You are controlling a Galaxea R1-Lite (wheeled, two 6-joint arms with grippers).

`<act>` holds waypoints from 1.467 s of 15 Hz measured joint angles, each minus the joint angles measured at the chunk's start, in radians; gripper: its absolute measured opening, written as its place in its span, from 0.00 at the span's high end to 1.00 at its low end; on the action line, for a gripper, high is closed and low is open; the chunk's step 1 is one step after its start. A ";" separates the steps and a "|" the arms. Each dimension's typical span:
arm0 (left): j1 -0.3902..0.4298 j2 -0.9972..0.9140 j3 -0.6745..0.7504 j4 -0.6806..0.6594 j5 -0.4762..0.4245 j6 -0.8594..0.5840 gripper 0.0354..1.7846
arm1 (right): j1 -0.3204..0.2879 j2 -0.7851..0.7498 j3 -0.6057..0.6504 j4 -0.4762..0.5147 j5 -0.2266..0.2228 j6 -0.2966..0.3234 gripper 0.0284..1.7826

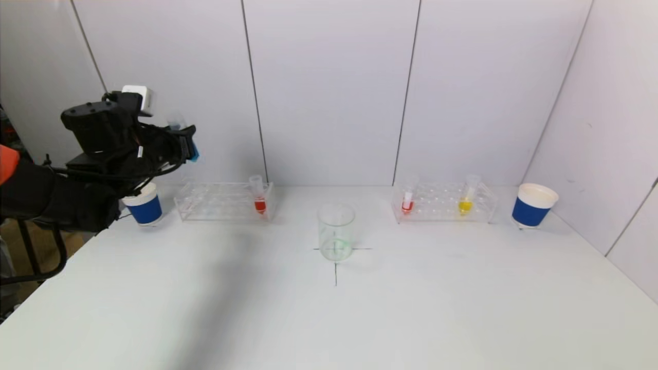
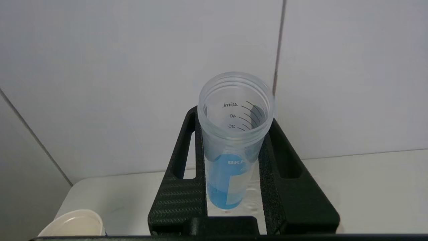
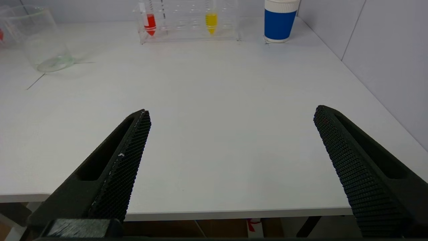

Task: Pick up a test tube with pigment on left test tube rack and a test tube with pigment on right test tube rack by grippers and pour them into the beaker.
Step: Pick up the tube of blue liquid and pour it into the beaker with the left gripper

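Holding the clear plastic test tube with blue pigment, the left tool is raised above the left clear rack. It should be carried upright to the glass beaker at mid-surface, then tilted slowly. The right tool is kept wide, empty.

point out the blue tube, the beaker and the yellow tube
blue tube (image 2: 224, 180), left wrist view, on its blue liquid between the fingers
beaker (image 1: 336, 228), head view, on its glass wall
yellow tube (image 1: 465, 205), head view, on its yellow liquid
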 joint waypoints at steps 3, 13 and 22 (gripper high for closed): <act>-0.065 -0.098 -0.083 0.184 0.001 0.001 0.76 | 0.000 0.000 0.000 0.000 0.000 0.000 0.01; -0.266 -0.170 -0.246 0.457 -0.128 0.152 0.76 | 0.000 0.000 0.000 0.000 0.000 0.000 0.01; -0.281 -0.061 -0.209 0.458 -0.426 0.351 0.76 | 0.000 0.000 0.000 0.000 0.000 0.000 0.01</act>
